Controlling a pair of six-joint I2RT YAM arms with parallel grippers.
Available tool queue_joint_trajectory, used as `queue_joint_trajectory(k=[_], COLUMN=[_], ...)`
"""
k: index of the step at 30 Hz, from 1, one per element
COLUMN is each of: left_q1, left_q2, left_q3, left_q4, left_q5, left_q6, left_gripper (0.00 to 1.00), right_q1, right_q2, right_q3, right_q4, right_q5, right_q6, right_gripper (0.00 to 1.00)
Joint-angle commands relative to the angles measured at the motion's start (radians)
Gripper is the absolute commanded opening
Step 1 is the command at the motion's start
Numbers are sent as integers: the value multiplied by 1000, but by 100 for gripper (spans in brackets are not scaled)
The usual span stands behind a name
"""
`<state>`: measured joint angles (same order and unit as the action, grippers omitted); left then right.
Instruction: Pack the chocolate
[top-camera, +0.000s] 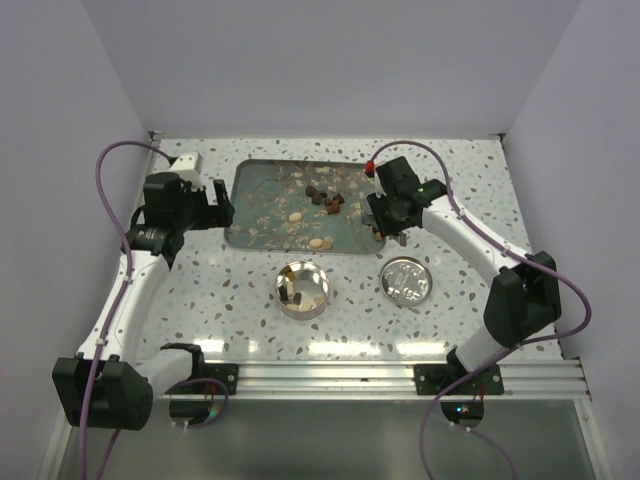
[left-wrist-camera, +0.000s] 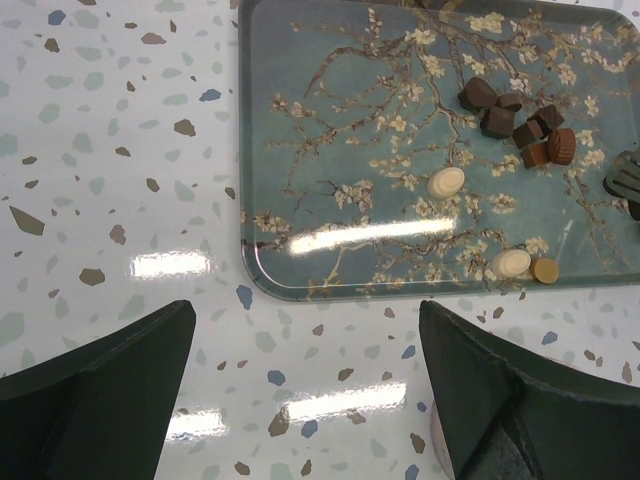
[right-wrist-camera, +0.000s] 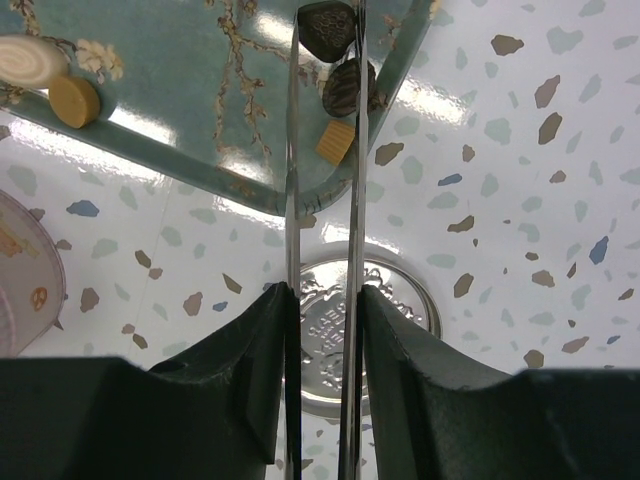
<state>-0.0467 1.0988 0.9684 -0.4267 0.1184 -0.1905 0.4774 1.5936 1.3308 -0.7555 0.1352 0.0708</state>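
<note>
The chocolate lies on a floral blue tray (top-camera: 262, 215): a dark cluster (top-camera: 325, 198) and cream pieces (top-camera: 295, 217). The left wrist view shows the dark cluster (left-wrist-camera: 515, 115), two cream pieces (left-wrist-camera: 446, 182) and a caramel one (left-wrist-camera: 545, 270). My right gripper (top-camera: 385, 210) (right-wrist-camera: 325, 295) is shut on metal tongs (right-wrist-camera: 292, 180). Their tips clasp a dark piece (right-wrist-camera: 328, 28) over the tray's near right corner, beside another dark piece (right-wrist-camera: 348, 88) and a caramel square (right-wrist-camera: 336, 142). My left gripper (top-camera: 222, 205) (left-wrist-camera: 305, 320) hovers open over the tabletop, just left of the tray.
A round open tin (top-camera: 302, 288) with a few pieces inside stands in front of the tray. Its embossed lid (top-camera: 406, 281) (right-wrist-camera: 390, 300) lies flat to the right, below my right gripper. White walls enclose the speckled table on three sides.
</note>
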Motion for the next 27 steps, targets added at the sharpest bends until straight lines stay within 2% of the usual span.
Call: queue_joint_trajectory(k=[1, 9, 19, 22, 27], left_q1=[7, 7, 7, 7, 7], left_q2=[1, -4, -8, -7, 6], left_q3=[-5, -8, -26, -28, -31], left_q4=[54, 51, 66, 71, 71], left_q5=[-2, -8, 0, 4, 4], left_q6=[-9, -6, -15, -18, -17], left_gripper=[100, 100, 100, 100, 100], right_q1=[-2, -2, 9, 70, 257], right_q2=[-41, -56, -138, -159, -188], right_q3=[5, 70, 151, 157, 163], right_q4=[-8, -36, -125, -152, -206], right_q5=[-19, -11, -63, -75, -83], right_q6=[7, 4, 18, 29, 95], right_gripper=[36, 30, 30, 30, 30])
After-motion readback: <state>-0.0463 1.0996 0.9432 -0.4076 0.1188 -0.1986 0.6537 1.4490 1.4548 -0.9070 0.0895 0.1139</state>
